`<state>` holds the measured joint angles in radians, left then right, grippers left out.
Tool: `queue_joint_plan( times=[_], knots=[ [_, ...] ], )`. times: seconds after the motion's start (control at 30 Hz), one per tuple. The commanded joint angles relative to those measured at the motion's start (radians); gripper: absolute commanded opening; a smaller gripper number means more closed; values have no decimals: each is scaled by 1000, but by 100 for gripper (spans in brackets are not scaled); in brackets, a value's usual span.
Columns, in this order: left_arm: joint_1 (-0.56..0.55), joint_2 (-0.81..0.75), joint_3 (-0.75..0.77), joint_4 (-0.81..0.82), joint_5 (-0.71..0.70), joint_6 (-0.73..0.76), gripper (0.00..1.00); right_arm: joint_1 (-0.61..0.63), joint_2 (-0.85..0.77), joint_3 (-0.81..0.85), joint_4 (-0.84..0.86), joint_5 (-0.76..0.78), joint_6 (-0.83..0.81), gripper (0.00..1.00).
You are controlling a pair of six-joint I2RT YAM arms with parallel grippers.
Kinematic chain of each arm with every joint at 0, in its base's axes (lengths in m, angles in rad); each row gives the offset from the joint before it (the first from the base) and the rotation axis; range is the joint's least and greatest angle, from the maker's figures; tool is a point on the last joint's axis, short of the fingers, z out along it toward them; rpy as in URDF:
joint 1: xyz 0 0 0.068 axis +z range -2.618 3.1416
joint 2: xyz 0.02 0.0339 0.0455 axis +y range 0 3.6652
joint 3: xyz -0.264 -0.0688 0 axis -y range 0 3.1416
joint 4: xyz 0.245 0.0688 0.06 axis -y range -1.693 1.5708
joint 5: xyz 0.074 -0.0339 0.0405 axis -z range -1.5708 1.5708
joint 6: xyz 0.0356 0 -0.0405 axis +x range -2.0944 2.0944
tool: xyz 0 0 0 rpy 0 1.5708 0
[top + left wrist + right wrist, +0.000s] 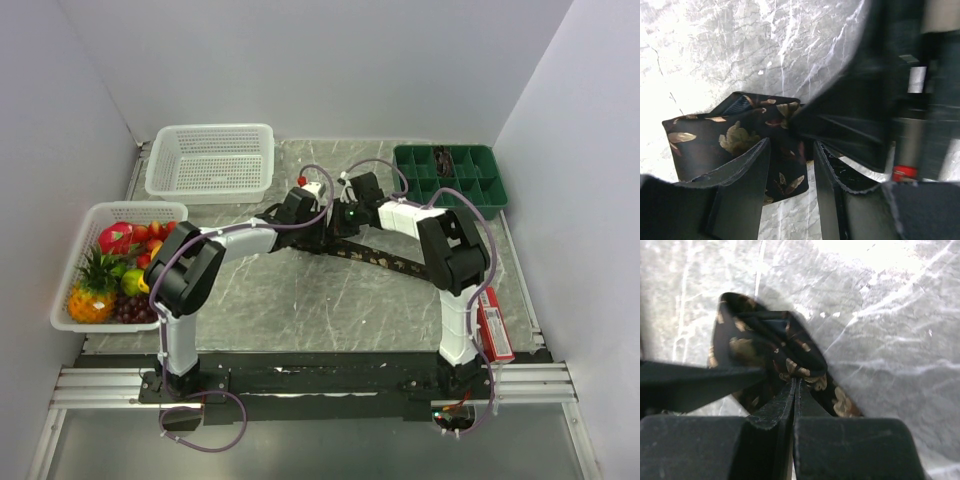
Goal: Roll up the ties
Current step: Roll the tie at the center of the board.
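The tie (392,261) lies about the middle of the tabletop (300,310). Its bunched end (710,142) sits where both grippers meet, and its loose length runs flat toward the right edge. The right gripper (795,384) is clenched tight, tips bearing on the inner fold of that end; whether any cloth is nipped between them cannot be told. The left gripper (791,146) stands half spread over the same end, its 2 fingers (745,170) astride the fabric and grasping nothing. In my judgement the right tips should pin the core while the left closes on the outer layer and turns it over toward the loose length. The edges need to be kept square so the roll does not cone. A bundle this loose could spring open if either gripper lets go early.
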<state>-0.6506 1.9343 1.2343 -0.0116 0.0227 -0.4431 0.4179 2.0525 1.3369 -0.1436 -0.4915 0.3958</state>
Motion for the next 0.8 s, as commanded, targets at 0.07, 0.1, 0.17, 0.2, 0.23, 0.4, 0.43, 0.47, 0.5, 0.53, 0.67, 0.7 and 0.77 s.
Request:
queue_joint_plan(
  times=[0.07,0.1,0.17,0.2,0.23,0.4,0.43,0.47,0.5,0.53,0.67,0.7,0.77],
  knots=[
    [0,-81,1,41,17,-14,47,36,34,64,-66,70,-24,0],
    [6,-101,-1,38,10,-13,48,36,37,73,-86,77,-28,0],
    [20,-126,-12,26,-16,-19,49,36,37,74,-93,93,-35,0],
    [44,-152,-21,32,-15,-22,51,38,34,67,-93,100,-34,0],
    [64,-161,-38,35,-3,-26,51,38,26,61,-85,105,-35,0],
    [189,-193,-102,56,118,-60,52,38,2,36,-65,116,-37,0],
    [203,-190,-107,58,149,-60,52,39,-3,36,-68,119,-38,0],
    [215,-173,-113,59,189,-63,52,39,-5,38,-70,119,-43,0],
    [238,-164,-125,67,210,-69,52,39,-8,36,-67,120,-44,0],
    [247,-158,-136,79,233,-81,52,41,-14,35,-63,119,-43,0],
    [288,-118,-182,163,368,-124,53,41,-25,30,-60,126,-44,0],
    [295,-109,-194,182,397,-135,53,39,-29,30,-63,133,-46,0],
    [308,-80,-203,241,453,-169,55,42,-32,25,-60,136,-46,0]
  ],
)
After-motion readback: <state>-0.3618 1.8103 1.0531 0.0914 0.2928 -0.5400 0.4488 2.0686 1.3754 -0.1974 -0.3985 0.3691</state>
